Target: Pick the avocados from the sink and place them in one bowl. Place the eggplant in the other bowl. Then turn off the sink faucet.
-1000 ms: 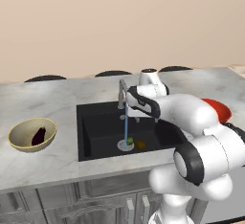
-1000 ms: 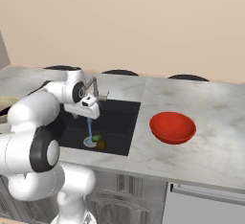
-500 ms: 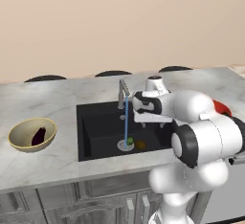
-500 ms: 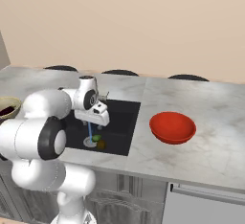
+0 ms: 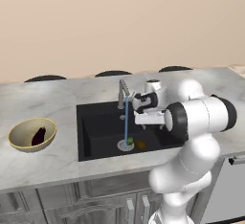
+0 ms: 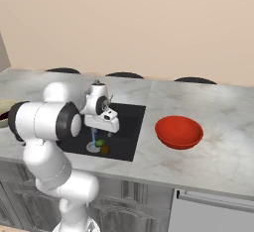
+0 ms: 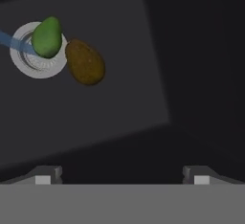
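Two avocados lie on the floor of the black sink point(image 5: 95, 127): a bright green one point(image 7: 47, 37) resting on the silver drain point(image 7: 28, 60) and an olive-brown one point(image 7: 85, 62) touching it. My gripper point(image 7: 122, 175) hangs above the basin, open and empty, some way off from both fruits. From the base, the gripper point(image 5: 149, 124) points down just right of the faucet point(image 5: 123, 93), whose blue stream point(image 5: 126, 122) runs onto the drain. The eggplant point(image 5: 39, 136) lies in the tan bowl point(image 5: 19, 139). The red bowl point(image 6: 179, 132) stands empty right of the sink.
Grey marble counter point(image 6: 218, 122) surrounds the sink. A pale wall runs behind it. Cabinet fronts point(image 5: 95, 204) stand below the counter's front edge. My own elbow and forearm point(image 5: 201, 115) bulk over the sink's right side.
The arm has shifted its hand only slightly, still just right of the faucet, now pointing down. The jaws stayed open. The fruits and bowls have not moved.
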